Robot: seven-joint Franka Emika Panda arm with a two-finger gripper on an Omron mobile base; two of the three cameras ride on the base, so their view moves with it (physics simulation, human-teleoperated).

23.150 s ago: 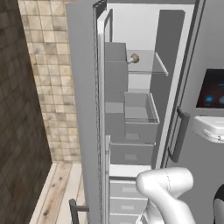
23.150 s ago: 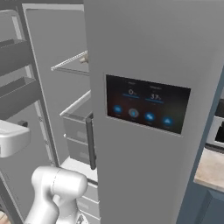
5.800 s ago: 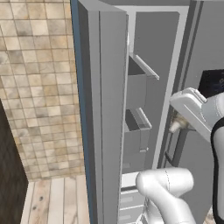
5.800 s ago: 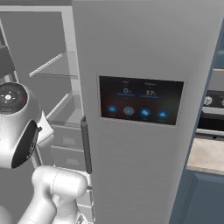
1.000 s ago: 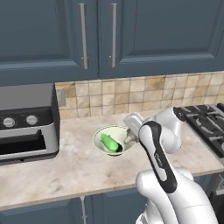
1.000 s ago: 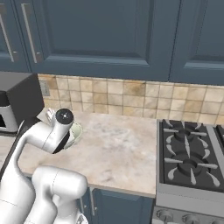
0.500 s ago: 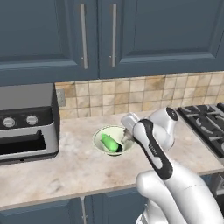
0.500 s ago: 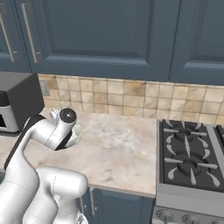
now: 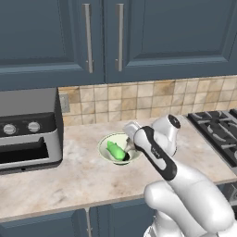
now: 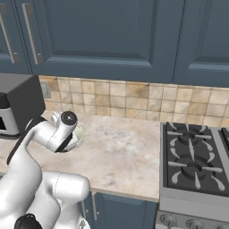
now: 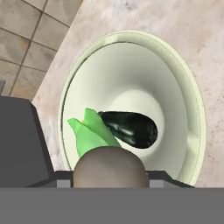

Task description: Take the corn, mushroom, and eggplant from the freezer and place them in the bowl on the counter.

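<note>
Mushroom [image 11: 109, 167] sits clamped in closed jaws at bottom centre of hand view, poised over bowl [image 11: 183, 92] on bench [image 9: 69, 180], where corn [image 11: 89, 133] and eggplant [image 11: 129, 127] already lie, ready for release.

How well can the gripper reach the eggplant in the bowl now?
Probably not yet. The gripper hangs right over the bowl, but its jaws are shut on the mushroom. The eggplant lies partly under the corn.

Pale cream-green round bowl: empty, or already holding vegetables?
Holding vegetables: the pale cream-green round bowl contains the bright green corn and the dark eggplant.
</note>
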